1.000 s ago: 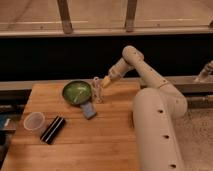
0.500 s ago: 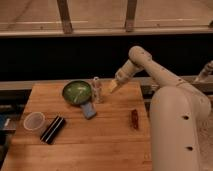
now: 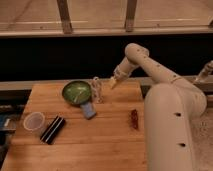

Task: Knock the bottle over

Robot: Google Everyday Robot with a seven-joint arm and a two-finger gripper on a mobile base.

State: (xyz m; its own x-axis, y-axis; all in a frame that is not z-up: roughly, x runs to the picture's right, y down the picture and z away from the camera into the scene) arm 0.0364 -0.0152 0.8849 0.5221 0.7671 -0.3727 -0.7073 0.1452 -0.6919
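The bottle (image 3: pixel 97 90) is small, slim and clear-whitish. It stands upright on the wooden table (image 3: pixel 100 142), just right of the green bowl (image 3: pixel 76 92). My gripper (image 3: pixel 114 81) is at the end of the white arm, a short way right of the bottle's top and slightly above it, not touching it.
A translucent plastic cup (image 3: pixel 34 121) and a black bar-shaped object (image 3: pixel 53 129) lie at the table's left. A blue object (image 3: pixel 88 110) sits below the bowl. A small reddish-brown item (image 3: pixel 134 118) lies near the right edge. My white arm body (image 3: pixel 170 125) fills the right side.
The gripper has drawn away to the right from beside the bottle, then eased back a little toward it. The bottle still stands upright. The arm body shifted in view, revealing the reddish-brown item.
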